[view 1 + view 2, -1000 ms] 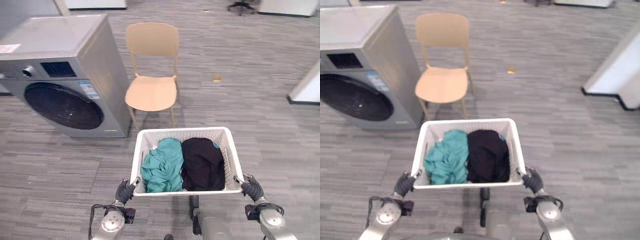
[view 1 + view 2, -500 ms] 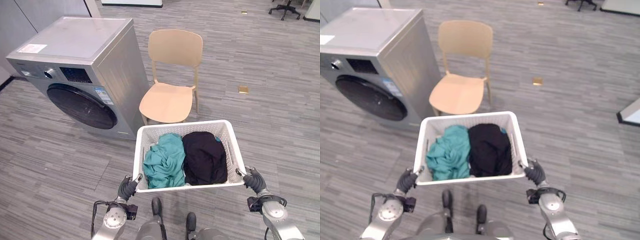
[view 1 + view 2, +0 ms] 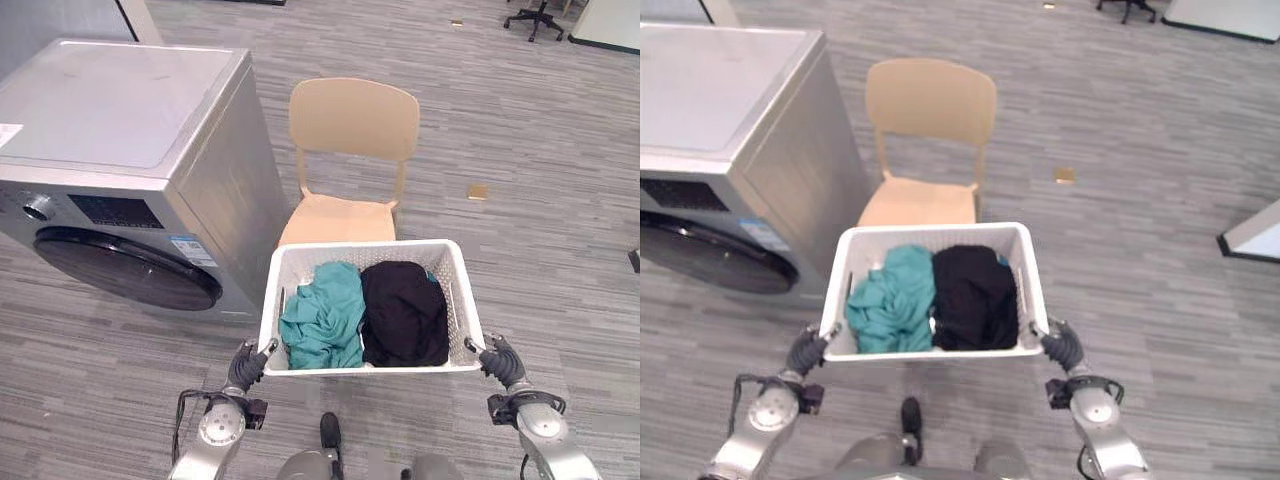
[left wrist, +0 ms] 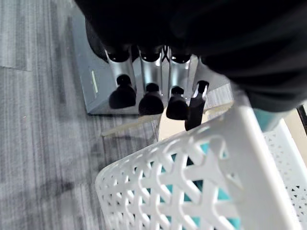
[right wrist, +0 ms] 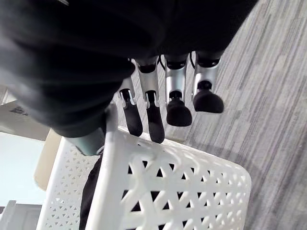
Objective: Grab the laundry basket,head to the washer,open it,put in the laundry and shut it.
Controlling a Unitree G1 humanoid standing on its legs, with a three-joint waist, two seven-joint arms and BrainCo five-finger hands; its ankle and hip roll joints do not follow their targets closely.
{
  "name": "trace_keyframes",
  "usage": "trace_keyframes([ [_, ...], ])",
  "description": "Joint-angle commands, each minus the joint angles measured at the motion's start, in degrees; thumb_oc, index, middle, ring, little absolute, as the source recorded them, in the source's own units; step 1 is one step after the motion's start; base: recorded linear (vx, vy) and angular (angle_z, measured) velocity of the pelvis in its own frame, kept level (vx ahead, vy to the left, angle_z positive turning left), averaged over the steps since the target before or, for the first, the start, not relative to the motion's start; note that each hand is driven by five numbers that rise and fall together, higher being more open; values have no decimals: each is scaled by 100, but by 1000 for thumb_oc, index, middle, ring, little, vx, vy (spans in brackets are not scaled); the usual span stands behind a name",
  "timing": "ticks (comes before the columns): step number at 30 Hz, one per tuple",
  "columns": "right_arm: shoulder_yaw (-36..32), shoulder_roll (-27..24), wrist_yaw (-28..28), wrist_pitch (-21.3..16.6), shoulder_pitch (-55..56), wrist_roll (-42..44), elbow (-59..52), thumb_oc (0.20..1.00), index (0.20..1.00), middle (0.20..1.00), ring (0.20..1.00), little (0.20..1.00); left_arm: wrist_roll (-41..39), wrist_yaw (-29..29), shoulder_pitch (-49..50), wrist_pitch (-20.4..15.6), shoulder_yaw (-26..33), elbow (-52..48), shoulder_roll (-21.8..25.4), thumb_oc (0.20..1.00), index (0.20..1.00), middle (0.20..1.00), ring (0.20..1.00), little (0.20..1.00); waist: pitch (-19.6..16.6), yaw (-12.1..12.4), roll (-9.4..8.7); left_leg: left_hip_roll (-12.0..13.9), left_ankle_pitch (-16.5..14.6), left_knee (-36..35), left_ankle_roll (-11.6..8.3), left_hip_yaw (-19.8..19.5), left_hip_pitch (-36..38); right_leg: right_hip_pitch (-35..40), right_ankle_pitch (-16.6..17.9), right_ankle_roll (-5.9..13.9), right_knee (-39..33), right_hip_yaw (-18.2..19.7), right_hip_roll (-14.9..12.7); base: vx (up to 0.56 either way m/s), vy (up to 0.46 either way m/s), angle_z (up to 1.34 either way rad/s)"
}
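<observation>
A silver front-loading washer is standing at the left with its dark round door shut. A dark control panel and a knob are sitting above the door, a small blue-and-white sticker is showing beside the door, and a white label is lying on the top near the corner; the print on them is too small to read. Just beside the washer, a beige chair is facing the robot. The white laundry basket is being carried in front of the chair, overlapping its seat in the head views. Inside it, teal laundry is lying on the left and a black garment on the right, touching. The left hand is curling its fingers over the basket's near left corner, and the right hand is gripping the near right corner the same way.
</observation>
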Motion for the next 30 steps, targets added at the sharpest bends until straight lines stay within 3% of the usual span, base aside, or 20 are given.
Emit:
trace_keyframes([
  [1,-42,-16,248,-562,-374,181,-352,200,200,200,200,200,-223,-38,-17,-564,301,-634,33,200,200,200,200,200,-139,-22,-128,246,-576,591,-505,-77,-266,60,611,132,-1457,-281,379,272,64,-31],
  [2,-49,-70,250,-557,-377,211,-310,200,200,200,200,200,-254,-27,-39,-576,334,-566,-11,200,200,200,200,200,-16,-113,-173,82,-748,603,-489,-177,-22,-239,761,94,-1950,-520,533,241,46,3],
  [6,-118,-92,247,-602,-279,267,-356,200,200,200,200,200,-208,-32,-9,-607,348,-498,-98,200,200,200,200,200,-22,-175,-228,-36,-954,737,-503,-312,145,-60,832,6,-2360,-456,613,208,-53,37],
  [8,-234,-135,203,-643,-125,329,-319,200,200,200,200,200,-333,-85,58,-592,317,-333,-308,200,200,200,200,200,-89,-187,-283,-8,-1138,1327,-708,-235,54,342,922,-132,-2780,-457,564,250,-135,54],
  [10,-257,-216,174,-591,-104,291,-270,200,200,200,200,200,-319,-102,48,-544,268,-155,-354,200,200,200,200,200,-120,-181,-274,109,-1194,1659,-770,-197,-45,602,914,-174,-2994,-522,567,126,-61,61],
  [13,-209,-308,125,-518,-178,197,-131,200,200,200,200,200,-306,-43,-48,-503,225,7,-412,200,200,200,200,200,-94,-143,-287,307,-996,1711,-829,-123,-296,816,861,-218,-3140,-602,503,74,9,41],
  [20,42,-309,78,-439,-317,11,224,200,200,200,200,200,-107,167,-269,-443,174,292,-418,200,200,200,200,200,-157,-35,-219,570,-230,664,-996,-522,-461,1128,660,-192,-3231,-516,574,125,60,-14],
  [26,316,-236,25,-407,-527,-76,564,200,200,200,200,200,-57,251,-497,-434,2,435,-414,200,200,200,200,200,-239,-37,-161,527,-217,544,-992,-508,-355,1326,512,-182,-3188,-378,503,179,128,-23],
  [30,589,-123,-120,-379,-920,-229,853,200,200,200,200,200,151,406,-1002,-465,-262,549,-358,200,200,200,200,200,-220,-68,-83,375,-297,416,-876,-421,-368,1114,499,-96,-3064,-212,359,87,171,-16],
])
